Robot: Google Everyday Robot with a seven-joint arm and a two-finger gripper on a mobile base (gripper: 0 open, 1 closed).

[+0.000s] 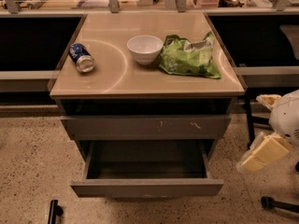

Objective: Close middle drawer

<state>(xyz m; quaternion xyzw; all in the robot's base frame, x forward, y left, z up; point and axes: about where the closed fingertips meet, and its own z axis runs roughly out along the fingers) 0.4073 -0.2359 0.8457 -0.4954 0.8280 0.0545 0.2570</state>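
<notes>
Camera view: a single view looking down on the front of a low cabinet, with its far edge at the top of the frame.
Middle drawer (147, 188): pulled well out toward the near side. It has a plain front panel and a dark box interior, and nothing can be seen inside.
Scratched drawer front (145, 126): directly above the open drawer and set further back, with pale marks right of centre.
Gripper (264, 154): low at the right edge, right of the open drawer and well apart from it. It touches nothing. The claw is open.
Step in hand: judged to be the approach, since no contact with the panel has been made yet.
Good execution: bring the gripper round the drawer's near right corner to the near face of the panel. Meet the panel near the middle of its width and push straight toward the far side. Because the front has no handle, a flat push suits it. Stop when the panel lines up under the scratched front.
Risk: a push near the right end may skew the drawer on its runners.
Cabinet top (107, 80): tan and glossy.
Blue can (81, 58): lies on its side at the left of the top.
White bowl (145, 48): stands at the middle of the top.
Green bag (189, 57): lies just right of the bowl.
Floor (28, 171): speckled stone.
Black bar (53, 211): on the floor at the near left.
Caster leg (280, 204): on the floor at the near right.
Room: dark recesses flank the cabinet, and a cluttered counter runs along the far side.
</notes>
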